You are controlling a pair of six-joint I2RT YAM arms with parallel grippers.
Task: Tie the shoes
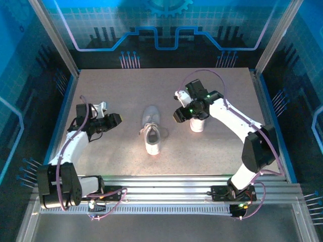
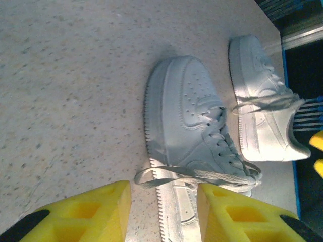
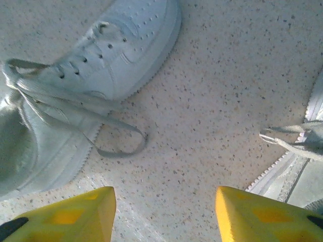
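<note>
Left tool (image 1: 115,120) parted, empty, right tool (image 1: 177,115) wide, empty, middle shoe (image 1: 151,132) between, second shoe (image 1: 197,125) beneath right arm (image 1: 233,119)

A speckled beige table (image 1: 113,88) stands enclosed by blue circuit-patterned walls (image 1: 212,20).

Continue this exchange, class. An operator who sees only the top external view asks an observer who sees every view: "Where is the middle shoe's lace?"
Observer: A loop of lace lies on the table beside the middle shoe.
Operator: And the other shoe?
Observer: Lace strands cross its top; I cannot tell whether there is a knot.
Operator: Is the right pincer holding anything?
Observer: No; it is open, with bare table between its yellow fingers.
</note>
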